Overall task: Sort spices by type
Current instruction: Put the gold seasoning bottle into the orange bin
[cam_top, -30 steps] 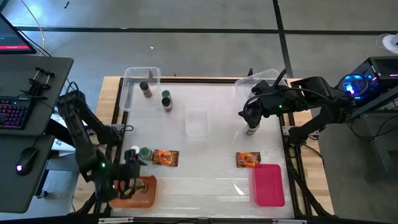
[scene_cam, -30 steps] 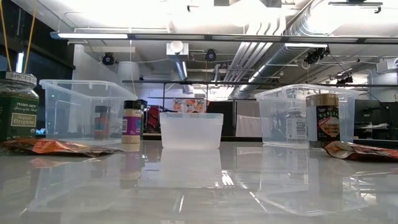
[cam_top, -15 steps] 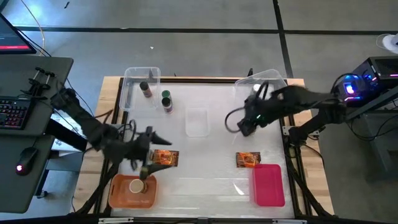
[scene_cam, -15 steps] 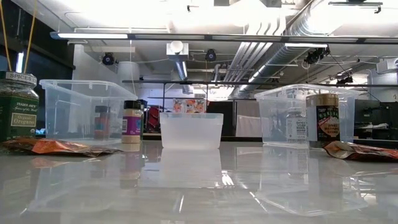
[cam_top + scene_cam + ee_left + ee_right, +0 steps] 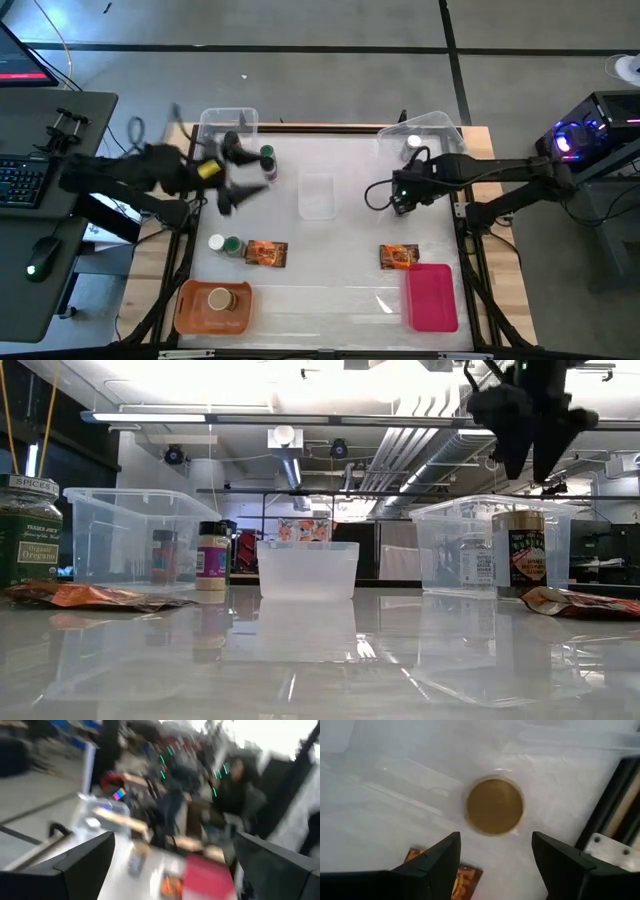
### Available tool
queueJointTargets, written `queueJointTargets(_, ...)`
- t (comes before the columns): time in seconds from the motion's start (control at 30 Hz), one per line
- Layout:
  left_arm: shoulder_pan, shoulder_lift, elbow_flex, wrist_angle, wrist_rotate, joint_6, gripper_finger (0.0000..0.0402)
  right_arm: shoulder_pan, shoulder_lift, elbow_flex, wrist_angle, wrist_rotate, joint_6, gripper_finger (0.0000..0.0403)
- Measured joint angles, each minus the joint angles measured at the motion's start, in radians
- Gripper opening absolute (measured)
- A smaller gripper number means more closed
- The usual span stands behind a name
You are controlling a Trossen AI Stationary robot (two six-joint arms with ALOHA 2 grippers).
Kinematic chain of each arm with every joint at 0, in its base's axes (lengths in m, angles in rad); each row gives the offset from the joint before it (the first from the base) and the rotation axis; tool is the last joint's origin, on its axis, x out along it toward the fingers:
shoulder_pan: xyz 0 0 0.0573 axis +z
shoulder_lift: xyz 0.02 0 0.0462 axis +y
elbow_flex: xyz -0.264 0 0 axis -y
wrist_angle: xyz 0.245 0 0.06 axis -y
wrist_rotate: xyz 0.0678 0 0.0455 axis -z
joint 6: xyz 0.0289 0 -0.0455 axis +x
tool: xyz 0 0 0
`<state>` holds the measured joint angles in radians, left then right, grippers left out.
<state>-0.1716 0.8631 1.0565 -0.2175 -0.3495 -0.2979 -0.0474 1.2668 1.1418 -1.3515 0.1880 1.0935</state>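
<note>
Green-labelled glass jar (image 5: 28, 532), far left in the low view: lid reads "SPICES", label "TRADER JOE'S", "Organic Oregano". Other labels illegible.

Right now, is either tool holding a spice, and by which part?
Nothing is held. The right tool hangs open above the tan-lidded jar, fingers clear of it. The left tool is open and empty, swinging near the far-left tub.

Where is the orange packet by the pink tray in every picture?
High: orange packet, next to the pink tray.
Low: far right edge.
Left wrist: too blurred to tell.
Right wrist: near the tan-lidded jar, partly hidden.
Landmark: that jar, also in low view.
</note>
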Motion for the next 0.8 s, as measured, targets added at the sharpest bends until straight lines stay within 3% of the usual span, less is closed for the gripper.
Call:
queueJointTargets(0.23,0.069,-0.114,0.000,-0.006,-0.107,-0.038,0.0394,-0.039,-0.092,-0.048,0.091,-0.005,0.037,0.0240)
queueJointTargets(0.63,0.069,-0.106,0.000,-0.054,-0.153,0.062,0.0394,-0.064,-0.121,-0.045,0.165,0.093,-0.082,0.0242)
queueJointTargets(0.8,0.088,-0.140,0.000,-0.120,-0.185,0.130,0.0394,-0.077,-0.114,-0.044,0.167,0.072,-0.039,0.0284)
